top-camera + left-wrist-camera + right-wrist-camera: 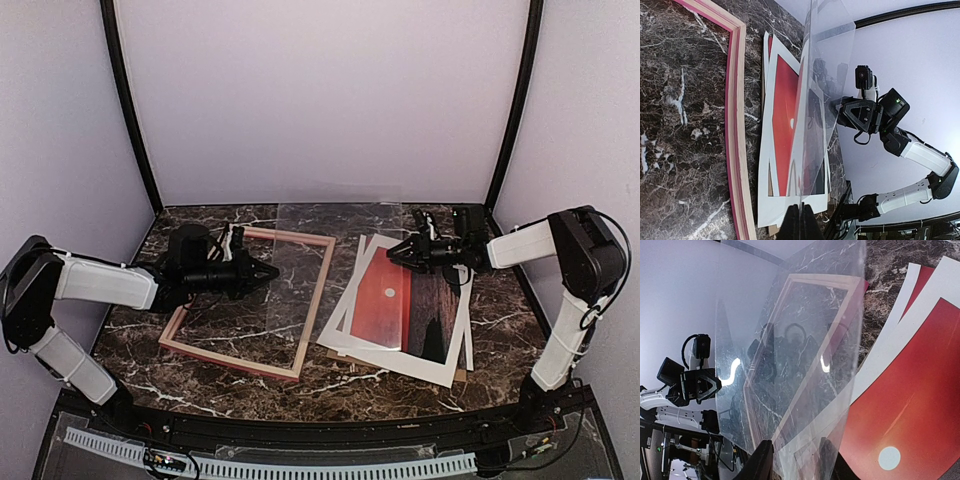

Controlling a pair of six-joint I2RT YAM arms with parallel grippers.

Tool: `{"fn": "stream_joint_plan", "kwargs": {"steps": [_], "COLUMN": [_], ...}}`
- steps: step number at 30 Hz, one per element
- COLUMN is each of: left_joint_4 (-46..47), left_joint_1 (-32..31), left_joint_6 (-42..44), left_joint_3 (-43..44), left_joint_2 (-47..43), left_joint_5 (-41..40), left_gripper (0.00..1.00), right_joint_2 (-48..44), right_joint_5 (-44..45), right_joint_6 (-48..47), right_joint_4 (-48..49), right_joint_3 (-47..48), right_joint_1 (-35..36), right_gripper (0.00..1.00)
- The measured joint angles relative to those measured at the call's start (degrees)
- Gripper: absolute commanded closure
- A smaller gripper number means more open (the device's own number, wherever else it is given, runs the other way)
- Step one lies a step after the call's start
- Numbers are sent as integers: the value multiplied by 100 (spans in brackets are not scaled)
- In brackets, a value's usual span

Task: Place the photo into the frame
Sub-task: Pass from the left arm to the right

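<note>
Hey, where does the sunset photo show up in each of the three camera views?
Top external: the photo lies flat right of centre, to the right of the frame.
Left wrist: the photo is at centre, right of the frame's rail.
Right wrist: the photo fills the lower right.
Shared landmark: the frame, seen in the right wrist view through the clear sheet.

A clear sheet [805,340] rises from 6 o'clock towards 12. Its lower edge lies between the right hand's [792,456] two dark fingers, which stand apart on either side of it. Through it the frame [820,282] shows on the marble bench [890,270]. The photo [900,405] fills 3 to 5 o'clock, its white sun at 5, with the white mat board [927,295] at 2. The left arm [692,385] is at 9.
</note>
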Motion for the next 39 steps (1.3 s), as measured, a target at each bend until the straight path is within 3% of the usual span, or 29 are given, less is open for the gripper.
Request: {"fn": "stream_joint_plan", "kwargs": {"steps": [8, 30, 39], "left_joint_4": [328, 1261, 1705], "left_joint_1": [0, -2, -2], "left_joint_6": [-225, -750, -944], "left_joint_3": [-66, -273, -372], "left_joint_2": [0, 155, 289], "left_joint_5": [4, 190, 295], "left_gripper": [100, 100, 100], "right_joint_2": [0, 2, 2], "right_joint_5": [-22, -22, -55], "right_joint_6": [105, -39, -142], "right_joint_4": [46, -105, -234], "right_joint_3": [0, 151, 153], "right_joint_1": [0, 0, 0], "right_gripper": [81, 70, 74]}}
